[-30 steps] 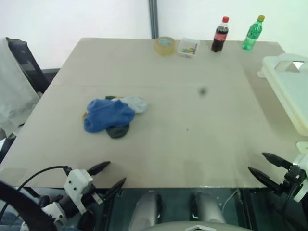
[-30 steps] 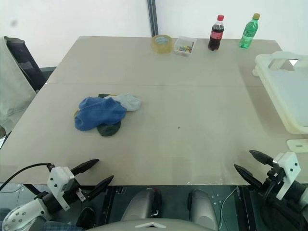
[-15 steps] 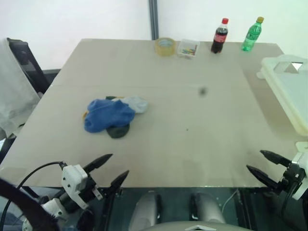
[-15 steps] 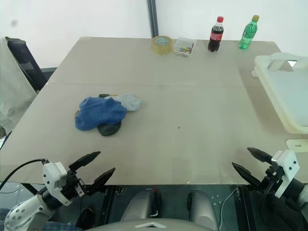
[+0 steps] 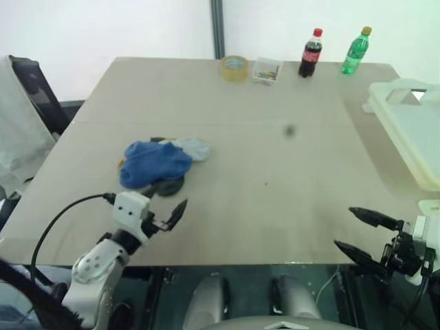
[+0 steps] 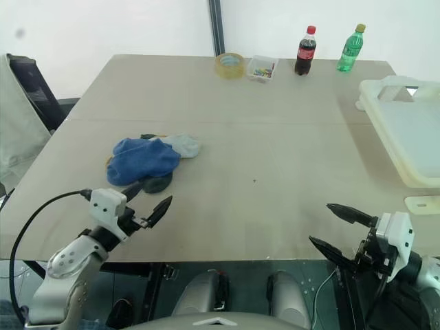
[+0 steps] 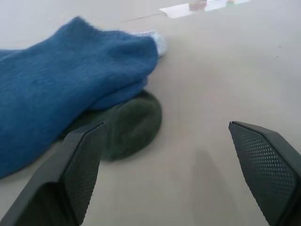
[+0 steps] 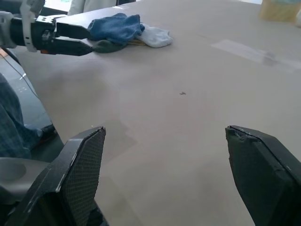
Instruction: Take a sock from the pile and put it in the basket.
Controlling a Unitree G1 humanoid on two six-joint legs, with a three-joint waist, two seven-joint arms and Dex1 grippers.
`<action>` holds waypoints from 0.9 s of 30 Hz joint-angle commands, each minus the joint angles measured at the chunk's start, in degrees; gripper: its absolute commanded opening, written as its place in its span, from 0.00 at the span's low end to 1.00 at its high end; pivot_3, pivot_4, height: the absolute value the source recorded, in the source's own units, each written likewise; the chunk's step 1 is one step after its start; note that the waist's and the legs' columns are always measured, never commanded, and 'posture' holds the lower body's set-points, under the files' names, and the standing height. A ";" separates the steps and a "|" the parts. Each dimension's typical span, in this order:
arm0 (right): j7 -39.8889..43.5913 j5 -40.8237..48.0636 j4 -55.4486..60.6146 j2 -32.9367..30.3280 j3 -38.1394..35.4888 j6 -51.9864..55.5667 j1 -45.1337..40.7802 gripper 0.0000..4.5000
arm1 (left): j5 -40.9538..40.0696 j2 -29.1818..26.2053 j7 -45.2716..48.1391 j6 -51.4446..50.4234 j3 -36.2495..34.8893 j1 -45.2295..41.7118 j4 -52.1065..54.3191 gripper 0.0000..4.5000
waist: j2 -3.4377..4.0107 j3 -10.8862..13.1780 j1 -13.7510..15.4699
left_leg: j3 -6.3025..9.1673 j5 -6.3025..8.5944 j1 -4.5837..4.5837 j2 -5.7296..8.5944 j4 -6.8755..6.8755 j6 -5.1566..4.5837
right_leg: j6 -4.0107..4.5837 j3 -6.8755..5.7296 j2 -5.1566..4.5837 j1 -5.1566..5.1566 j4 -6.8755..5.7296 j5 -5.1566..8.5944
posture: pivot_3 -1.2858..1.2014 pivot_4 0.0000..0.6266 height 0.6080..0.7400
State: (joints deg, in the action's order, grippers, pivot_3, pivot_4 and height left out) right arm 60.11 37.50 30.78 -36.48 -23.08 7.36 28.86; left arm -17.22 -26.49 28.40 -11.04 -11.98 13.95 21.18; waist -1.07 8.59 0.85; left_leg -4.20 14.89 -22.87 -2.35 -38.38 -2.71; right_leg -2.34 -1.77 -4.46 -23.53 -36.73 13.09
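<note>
A: What's seen on the left side of the table [image 5: 275,206]?

B: The pile [image 5: 159,165] is found left of centre, with the sock [image 5: 152,162] lying on top, royal blue. The left gripper [image 6: 150,199] is held just beside it over the near edge, jaws spread wide, nothing gripped.

A: And further right?

B: The right gripper [image 6: 342,230] is parked at the near right corner, jaws also spread and empty. The basket [image 5: 412,127] is set at the right edge.

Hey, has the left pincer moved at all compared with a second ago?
Yes. The left pincer has moved forward over the table edge toward the pile, open, and now sits just short of it.
</note>
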 commanded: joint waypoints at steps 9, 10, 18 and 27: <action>-0.50 -1.11 -0.22 0.88 -0.56 -2.08 -0.81 0.92 | 7.82 3.25 -9.07 -2.64 4.24 -11.03 -0.64 1.00 | 0.00 0.00 0.09 | -0.01 0.00 -0.05 0.07 -0.01 0.00 | 0.08 0.05 0.00 0.01 -0.05 -0.05 | 0.52 0.24 1.00; -0.52 -1.49 -0.32 1.06 -0.39 -2.34 -0.75 0.92 | 9.42 3.29 -10.08 -2.69 4.71 -11.47 -1.05 1.00 | 0.00 0.00 0.02 | -0.02 0.00 -0.06 0.07 -0.01 -0.01 | 0.08 0.06 0.00 0.01 -0.05 -0.04 | 0.52 0.24 1.00; -0.20 -3.24 -1.63 1.57 0.34 -3.88 -0.81 0.92 | 18.46 4.18 -15.85 -1.38 8.26 -15.23 -5.77 1.00 | -0.02 0.01 0.09 | -0.01 0.00 -0.02 0.03 -0.02 -0.01 | 0.06 0.06 0.04 0.01 -0.07 -0.04 | 0.52 0.24 1.00; -0.05 -4.76 -2.83 1.89 1.39 -5.83 -0.38 0.92 | 22.22 5.17 -16.95 -1.07 10.47 -17.85 -7.80 1.00 | -0.04 0.02 0.07 | -0.01 0.00 -0.05 0.04 0.00 -0.01 | 0.08 0.04 0.01 -0.01 -0.06 -0.05 | 0.52 0.24 1.00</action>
State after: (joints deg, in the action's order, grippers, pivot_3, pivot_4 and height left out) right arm 59.76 32.45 27.41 -34.59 -21.20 2.93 28.38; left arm 3.69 -20.90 11.68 -13.26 -1.94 -3.23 12.83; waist -1.11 8.61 0.92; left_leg -4.21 14.89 -22.92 -2.31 -38.38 -2.72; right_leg -2.26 -1.72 -4.45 -23.53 -36.79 13.04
